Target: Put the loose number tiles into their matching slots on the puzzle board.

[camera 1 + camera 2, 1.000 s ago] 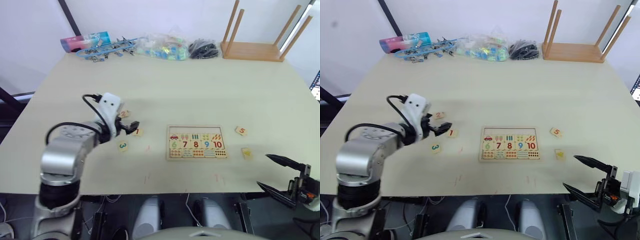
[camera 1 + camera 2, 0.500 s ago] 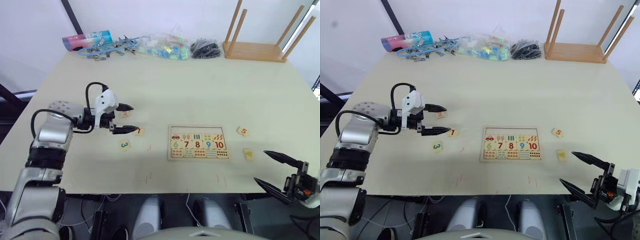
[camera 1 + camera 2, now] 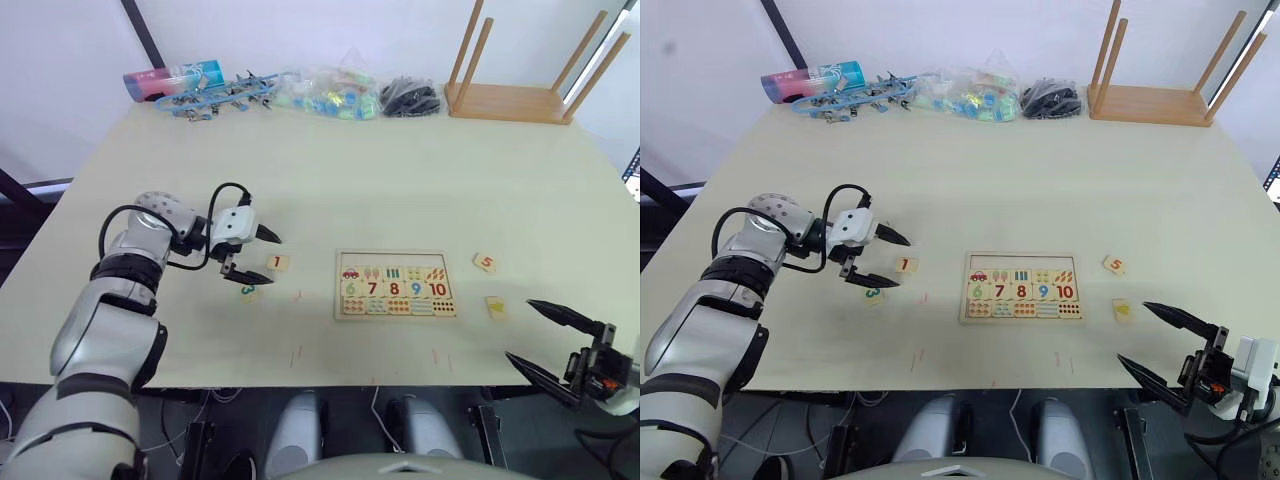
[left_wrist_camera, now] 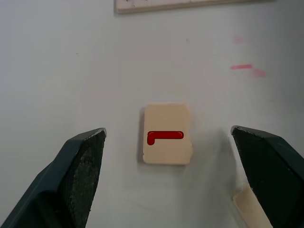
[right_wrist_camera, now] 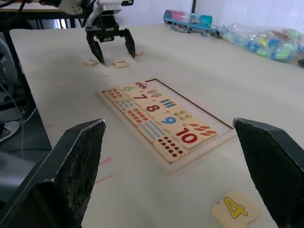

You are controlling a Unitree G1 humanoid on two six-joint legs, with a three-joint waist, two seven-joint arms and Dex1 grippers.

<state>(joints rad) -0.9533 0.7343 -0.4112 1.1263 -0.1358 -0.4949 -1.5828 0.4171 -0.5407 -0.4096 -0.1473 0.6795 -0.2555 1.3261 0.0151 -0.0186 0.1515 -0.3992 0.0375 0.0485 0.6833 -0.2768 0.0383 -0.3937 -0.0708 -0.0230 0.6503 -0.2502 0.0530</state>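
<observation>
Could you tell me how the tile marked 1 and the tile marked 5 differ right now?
The 1 tile lies to the left of the puzzle board; the 5 tile lies to its right. The 1 tile sits between the open fingers of the left gripper; the 5 tile has no gripper over it. Both are small pale squares with red digits, flat on the table.

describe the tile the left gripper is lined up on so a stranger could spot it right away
Start at the puzzle board in the middle of the table; the open left gripper hovers to its left. The tile 1 lies between gripper and board. It bears a red 1, while the nearby tile 3 has a green digit.
</observation>
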